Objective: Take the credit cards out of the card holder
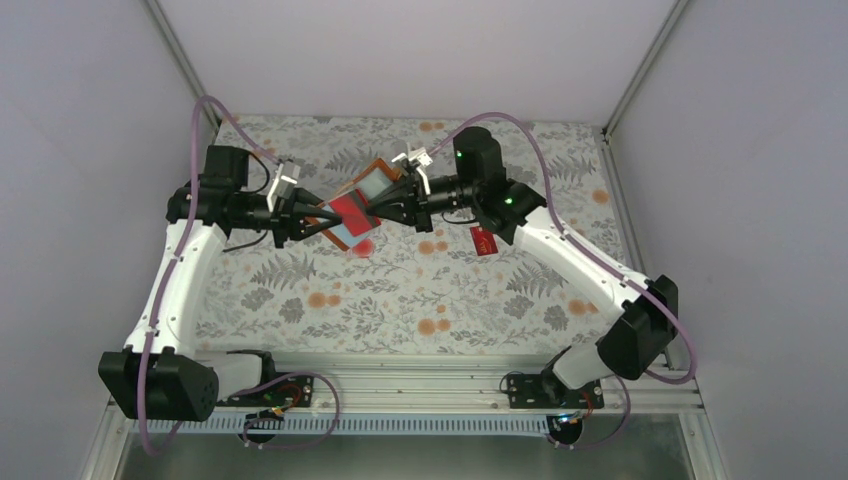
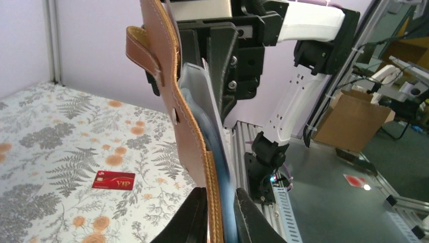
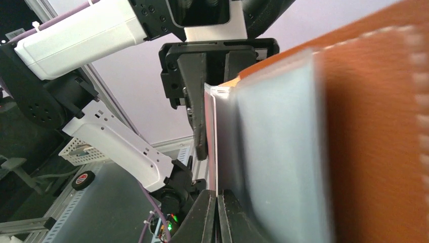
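Observation:
The brown leather card holder (image 1: 378, 178) hangs open in the air between my two grippers, its grey-blue sleeves showing. My left gripper (image 1: 312, 218) is shut on its lower edge, clamping leather and sleeves (image 2: 221, 212). My right gripper (image 1: 380, 212) is shut on a thin card (image 1: 350, 212) that looks red from above. In the right wrist view only the card's pale edge (image 3: 213, 142) shows, beside a sleeve (image 3: 273, 152). A solid red VIP card (image 1: 484, 242) lies flat on the cloth, also in the left wrist view (image 2: 114, 179).
The table has a floral cloth (image 1: 400, 300). A small pale patch with a red blotch (image 1: 362, 245) shows on the cloth just below the holder; I cannot tell what it is. Metal rail (image 1: 420, 395) at the near edge. Walls on three sides.

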